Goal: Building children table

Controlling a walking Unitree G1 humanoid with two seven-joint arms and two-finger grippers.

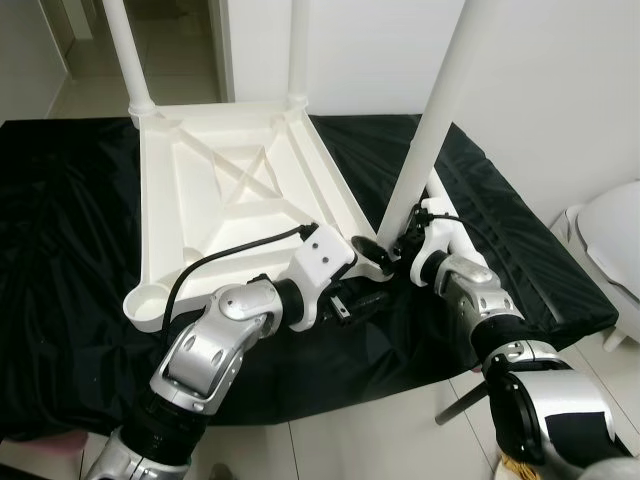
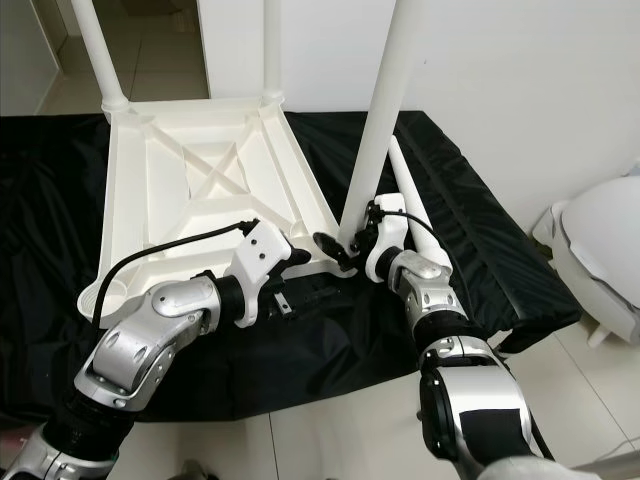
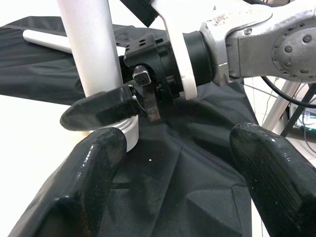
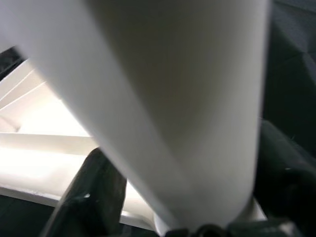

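Observation:
The white children's table (image 1: 220, 190) lies upside down on a black cloth (image 1: 70, 230), with two legs (image 1: 125, 50) standing in its far corners. A third white leg (image 1: 440, 110) stands tilted at the near right corner socket. My right gripper (image 1: 385, 250) is shut on that leg's base; in the right wrist view the leg (image 4: 173, 98) sits between both fingers (image 4: 94, 197). My left gripper (image 1: 352, 300) is open just in front of that corner, low over the cloth, holding nothing. A loose leg (image 2: 405, 185) lies on the cloth behind my right wrist.
The cloth's front edge (image 1: 330, 405) drops to a pale tiled floor. A white rounded fixture (image 1: 610, 240) stands at the right. A thin metal rod (image 1: 465, 400) leans by my right arm. A doorway (image 1: 170, 40) opens beyond the table.

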